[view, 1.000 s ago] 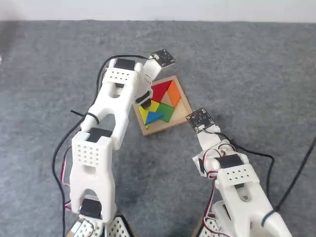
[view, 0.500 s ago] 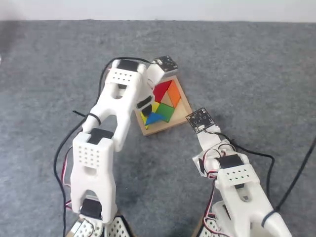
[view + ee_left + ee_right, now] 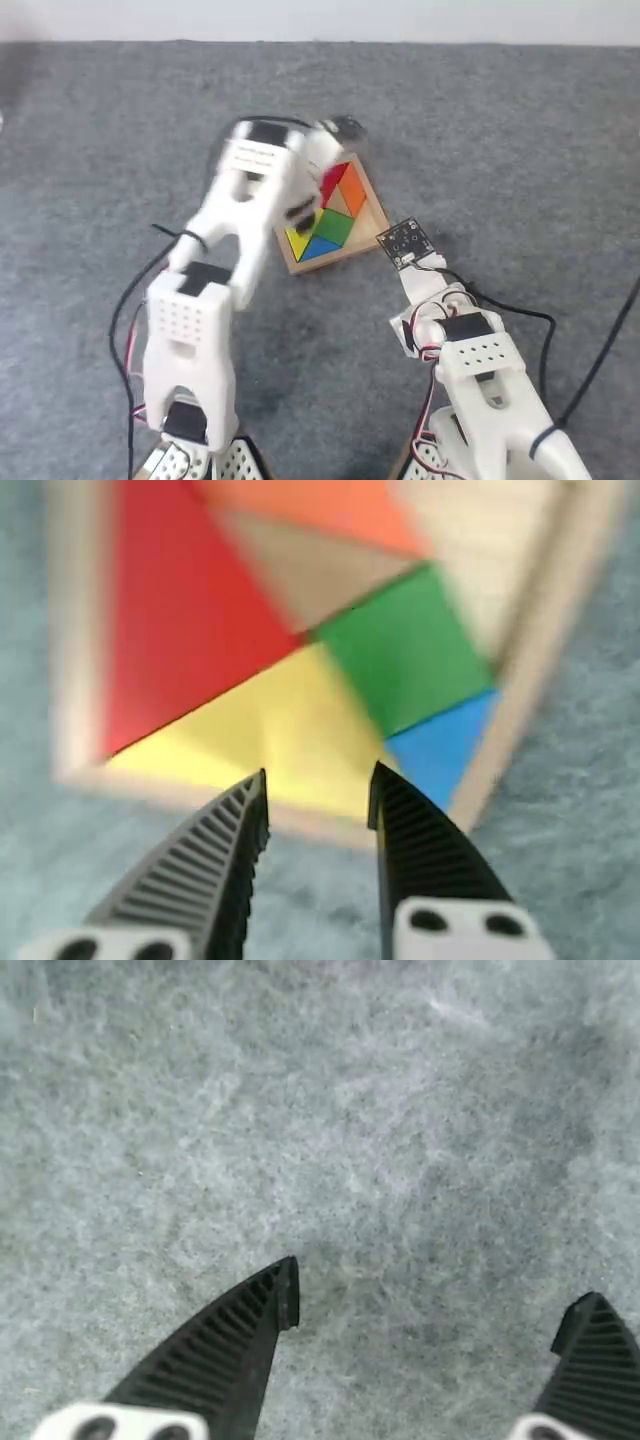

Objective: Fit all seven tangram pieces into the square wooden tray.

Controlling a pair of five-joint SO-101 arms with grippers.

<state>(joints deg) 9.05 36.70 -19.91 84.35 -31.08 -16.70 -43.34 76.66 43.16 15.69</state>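
L pincer (image 3: 315, 780) shifted over square wood tray (image 3: 545, 650), a bit under half open, empty; R pincer (image 3: 440, 1285) spread wide, empty.

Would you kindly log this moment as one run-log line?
left gripper: open, above tray | right gripper: open, above carpet | held: nothing

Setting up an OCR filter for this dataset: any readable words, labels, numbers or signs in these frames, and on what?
No readable text in any view.
Wooden tray and coloured pieces: plain surfaces, no print.
Small black circuit board on the right arm's wrist: tiny light marks, too small to read.
Grey carpet: no label or sign on it.
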